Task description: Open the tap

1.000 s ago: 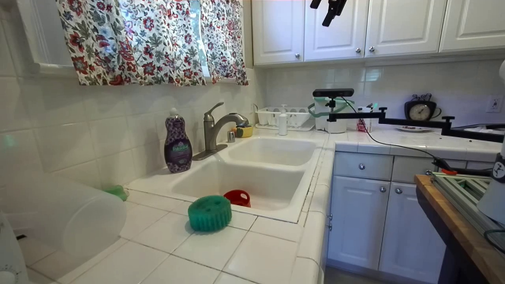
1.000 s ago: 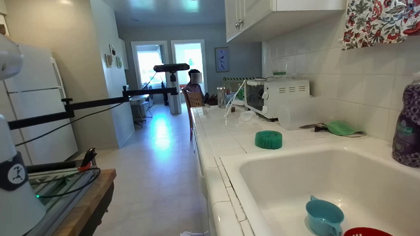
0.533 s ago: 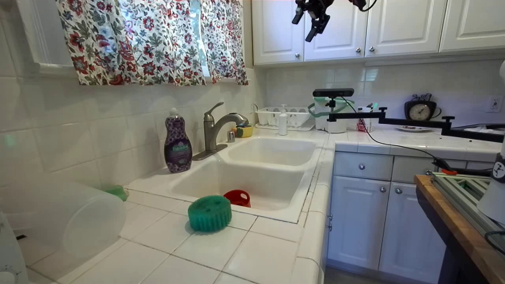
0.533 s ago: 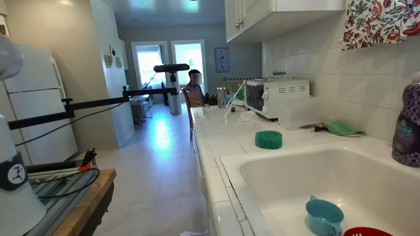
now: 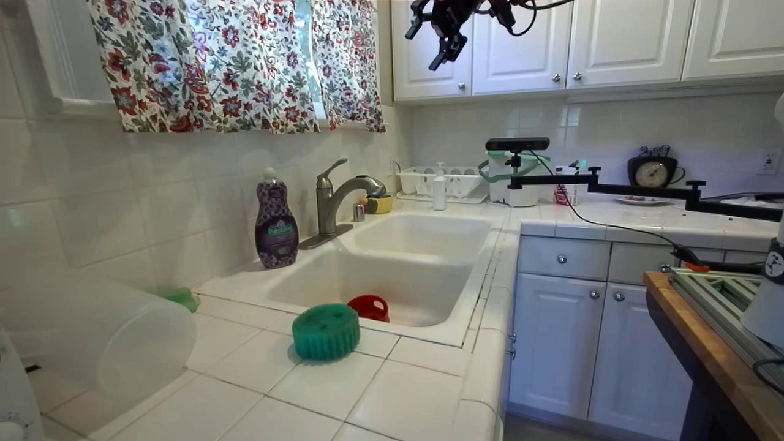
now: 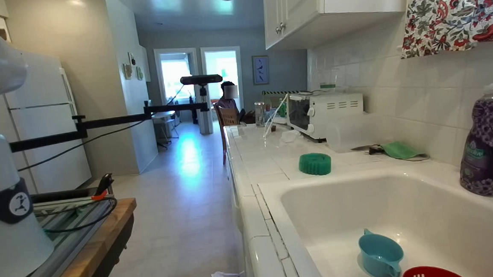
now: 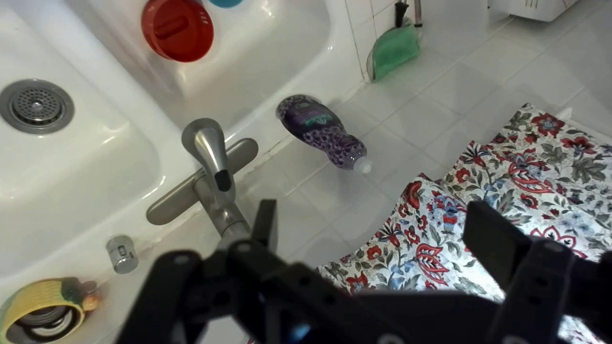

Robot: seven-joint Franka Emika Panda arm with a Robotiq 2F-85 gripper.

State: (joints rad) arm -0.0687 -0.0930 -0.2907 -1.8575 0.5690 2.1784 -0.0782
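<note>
Bench [image 5: 367,398] of white square tiles in a kitchen, with a tiled wall [image 5: 171,211] behind it, white cabinets [image 5: 520,46] and a flowered curtain [image 5: 233,67] above. In an exterior view, a pale floor [image 6: 183,228] runs along it, past a white fridge [image 6: 46,125], toward a seated person [image 6: 227,103]. A white double sink [image 5: 416,258] is set into the bench. At its back edge, by the divider between the basins, stands the tap [image 5: 330,211], brushed grey, with an arched spout and raised lever. Near the tap a purple soap bottle [image 5: 277,223] stands upright.

One basin [image 5: 429,291] holds a round red container [image 7: 179,48] and, near that, a turquoise cup [image 6: 380,259]. Just outside the sink, on the bench, is a ribbed green disc [image 5: 326,334]. A cloudy tub [image 5: 141,349] lies on its side farther along, its contents unclear. Across the tap from the bottle, a yellow pot [image 7: 43,293] holds something grey and ringed, too blurred to name. The end effector [image 7: 370,210] hangs high, well apart from the tap, its two fingers [image 7: 495,243] spread wide
</note>
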